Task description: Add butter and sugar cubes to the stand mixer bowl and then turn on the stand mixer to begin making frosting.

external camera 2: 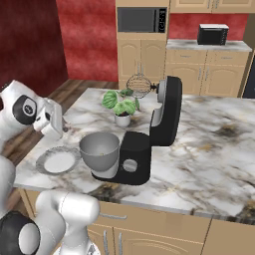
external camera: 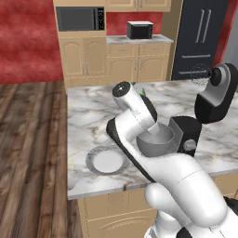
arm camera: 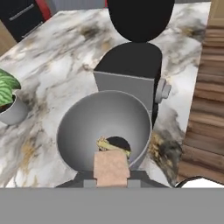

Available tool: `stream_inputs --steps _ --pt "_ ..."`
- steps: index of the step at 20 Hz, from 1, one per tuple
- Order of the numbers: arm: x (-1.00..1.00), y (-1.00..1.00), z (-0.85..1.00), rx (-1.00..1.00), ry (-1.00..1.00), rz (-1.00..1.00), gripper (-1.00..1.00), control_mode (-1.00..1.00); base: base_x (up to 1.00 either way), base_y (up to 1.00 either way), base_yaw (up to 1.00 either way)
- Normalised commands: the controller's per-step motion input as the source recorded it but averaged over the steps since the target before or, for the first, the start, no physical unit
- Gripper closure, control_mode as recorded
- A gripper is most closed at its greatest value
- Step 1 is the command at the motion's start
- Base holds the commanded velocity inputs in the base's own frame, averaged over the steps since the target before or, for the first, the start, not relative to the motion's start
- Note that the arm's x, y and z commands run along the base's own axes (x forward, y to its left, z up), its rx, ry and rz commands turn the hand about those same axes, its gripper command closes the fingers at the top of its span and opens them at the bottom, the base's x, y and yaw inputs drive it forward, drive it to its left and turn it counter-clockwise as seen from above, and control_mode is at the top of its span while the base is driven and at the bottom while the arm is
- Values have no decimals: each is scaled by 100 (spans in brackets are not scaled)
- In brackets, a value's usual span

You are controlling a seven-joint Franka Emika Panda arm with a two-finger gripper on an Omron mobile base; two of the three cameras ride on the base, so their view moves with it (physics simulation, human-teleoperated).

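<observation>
Fingers of the gripper [arm camera: 112,183] show at the bottom of the hand view on either side of a light-tan sugar cube [arm camera: 111,168], which sits squarely between them; the jaws stand nearly closed, pinched on the cube. The cube hangs just over the near rim of the mixer bowl [arm camera: 83,127], its flat face toward the camera.

Inside the bowl, close to the bottom and just beyond the cube, lies the butter [arm camera: 112,147], a thin pale-yellow strip partly covered by the cube. Its long axis runs across the hand view, slanting slightly downward from left to right.

The bowl sits upright on the base of the black stand mixer [external camera 2: 164,117], whose head is tilted up and back, with the wire whisk [external camera 2: 139,84] raised clear of the bowl. A small grey knob [external camera 2: 130,165] shows on the mixer's side.

The white plate [external camera 2: 58,161] with the grey rim lies on the marble counter [external camera 2: 209,149] just beside the bowl, toward the counter's edge. A potted plant [external camera 2: 121,105] stands behind the bowl, near the mixer.
</observation>
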Motion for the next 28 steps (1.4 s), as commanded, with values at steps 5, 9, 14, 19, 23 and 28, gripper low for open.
stream_inputs --steps 5,9,14,19,23,28 --pt "-17 -87 3 9 24 0 100 -100 0 0 0" --pt "26 -80 -9 21 28 5 100 -100 0 0 0" --pt "30 -32 -20 17 25 19 100 -100 0 0 0" --pt "12 -3 -32 17 15 21 100 -100 0 0 0" --pt "4 2 -38 13 6 15 100 -100 0 0 0" --pt "14 18 -29 3 0 11 100 -100 0 0 0"
